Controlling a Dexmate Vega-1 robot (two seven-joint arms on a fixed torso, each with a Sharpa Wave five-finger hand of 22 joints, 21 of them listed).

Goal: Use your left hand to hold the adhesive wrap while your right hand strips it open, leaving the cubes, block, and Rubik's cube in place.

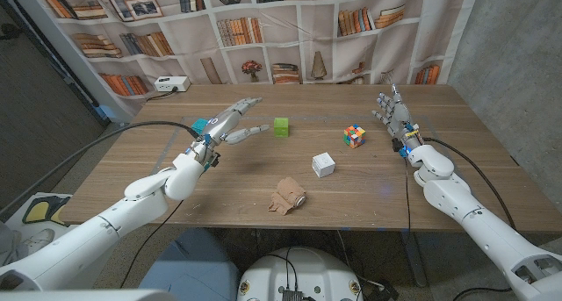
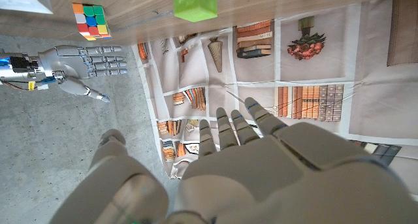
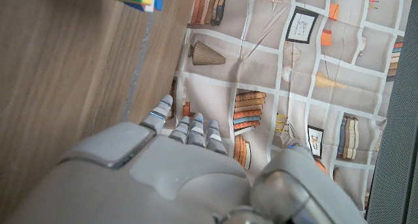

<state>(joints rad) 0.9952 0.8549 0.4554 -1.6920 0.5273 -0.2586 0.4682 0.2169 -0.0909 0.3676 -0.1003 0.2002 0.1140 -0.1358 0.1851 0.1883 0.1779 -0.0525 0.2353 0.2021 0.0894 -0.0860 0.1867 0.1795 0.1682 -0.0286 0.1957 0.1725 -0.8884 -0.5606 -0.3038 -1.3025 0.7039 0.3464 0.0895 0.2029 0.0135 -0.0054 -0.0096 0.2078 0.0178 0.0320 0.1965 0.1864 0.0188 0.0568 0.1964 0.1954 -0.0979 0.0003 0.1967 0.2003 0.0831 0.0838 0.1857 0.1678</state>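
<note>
One wrap point(image 1: 287, 197) between robot hands.

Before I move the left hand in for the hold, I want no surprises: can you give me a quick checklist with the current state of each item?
1. Left hand free to grasp: ok, fingers spread, holding nothing, raised over the table.
2. Right hand free to strip: ok, open, held level beside the Rubik's cube.
3. Adhesive wrap reachable: ok, lying alone near the front edge, nothing on it.
4. Left hand near the wrap: not ok, it hovers farther back, by the teal cube.
5. Green cube, white block and Rubik's cube apart from the wrap: ok.
6. Loose end of the wrap: cannot tell.
</note>
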